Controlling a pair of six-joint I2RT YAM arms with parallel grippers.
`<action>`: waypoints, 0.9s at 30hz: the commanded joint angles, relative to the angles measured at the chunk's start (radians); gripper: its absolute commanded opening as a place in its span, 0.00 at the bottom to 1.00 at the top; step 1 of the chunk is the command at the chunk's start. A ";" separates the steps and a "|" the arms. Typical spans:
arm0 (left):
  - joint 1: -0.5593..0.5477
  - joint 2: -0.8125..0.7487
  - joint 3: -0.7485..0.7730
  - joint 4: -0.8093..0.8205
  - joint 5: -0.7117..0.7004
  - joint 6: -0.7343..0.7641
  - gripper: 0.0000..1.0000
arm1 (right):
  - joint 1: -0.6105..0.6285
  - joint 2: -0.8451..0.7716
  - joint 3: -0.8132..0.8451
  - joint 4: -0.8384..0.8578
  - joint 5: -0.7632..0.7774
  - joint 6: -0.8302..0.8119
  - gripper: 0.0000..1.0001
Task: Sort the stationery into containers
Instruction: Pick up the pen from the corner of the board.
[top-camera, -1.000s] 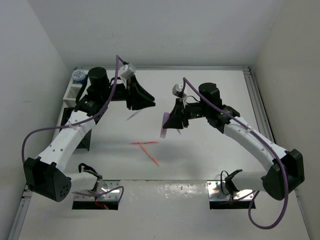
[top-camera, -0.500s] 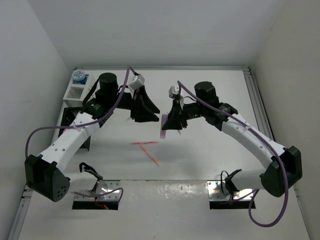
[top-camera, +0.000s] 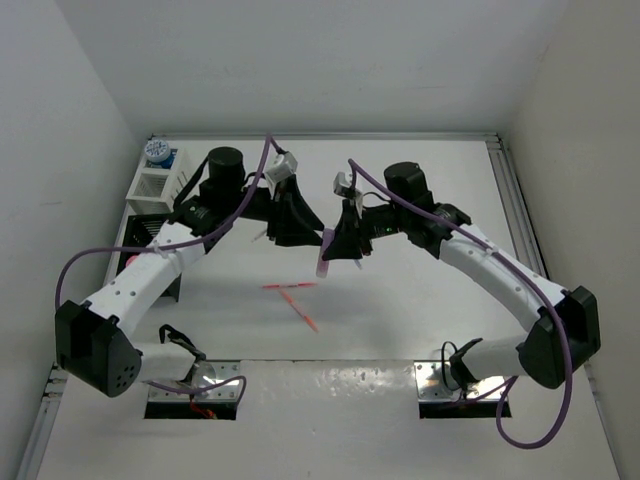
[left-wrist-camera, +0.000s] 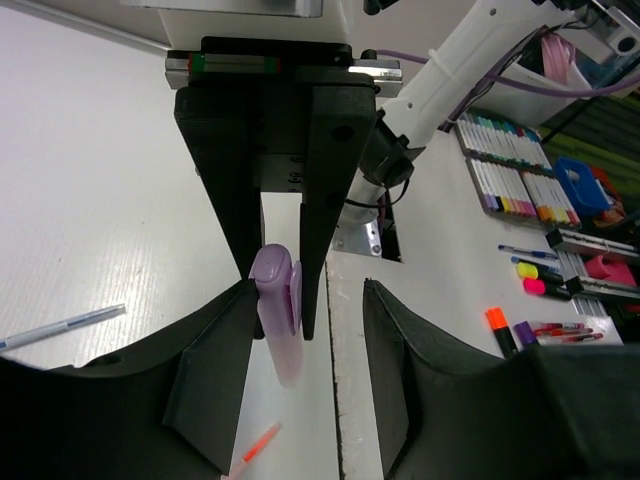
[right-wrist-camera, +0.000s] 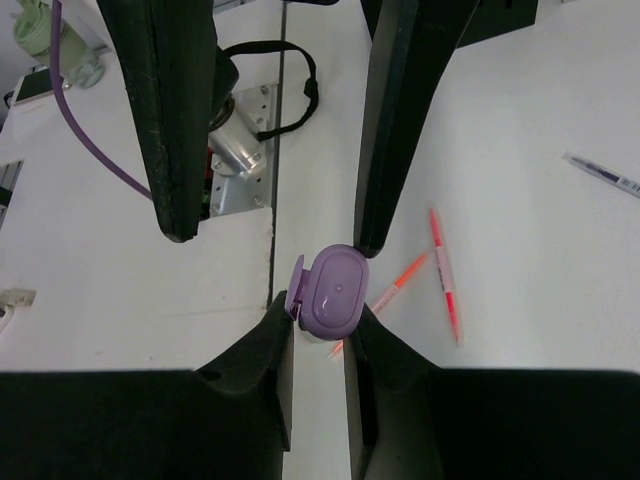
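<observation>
My right gripper (top-camera: 334, 246) is shut on a pale purple marker (top-camera: 323, 256) with a clip cap and holds it above the table centre. In the right wrist view the cap (right-wrist-camera: 335, 290) sits between my fingers (right-wrist-camera: 280, 350). My left gripper (top-camera: 300, 226) is open and faces it. In the left wrist view the marker (left-wrist-camera: 278, 325) hangs between my open fingers (left-wrist-camera: 215, 390), close to the left one. Two orange pens (top-camera: 288, 286) (top-camera: 306, 314) lie on the table below. A blue-purple pen (left-wrist-camera: 60, 328) lies further left. The white container (top-camera: 154, 184) stands at far left.
A blue-capped jar (top-camera: 157, 150) stands behind the white container. The black container (top-camera: 150, 262) is mostly hidden under my left arm, with something pink (top-camera: 133, 258) at it. Metal mounts (top-camera: 195, 385) mark the near table edge. Walls close the sides.
My left gripper has swung right and met the right gripper, so the marker now lies between its open fingers. The right gripper has shifted slightly left with the marker.
</observation>
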 joint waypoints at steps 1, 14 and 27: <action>-0.034 0.011 0.001 0.018 -0.001 0.037 0.52 | 0.032 0.010 0.070 0.068 -0.023 -0.006 0.00; -0.002 0.016 0.004 -0.022 -0.072 0.088 0.42 | 0.033 -0.001 0.056 0.054 -0.016 -0.014 0.00; 0.059 -0.007 -0.010 0.040 -0.021 -0.018 0.00 | 0.032 0.007 0.070 0.060 0.051 0.058 0.56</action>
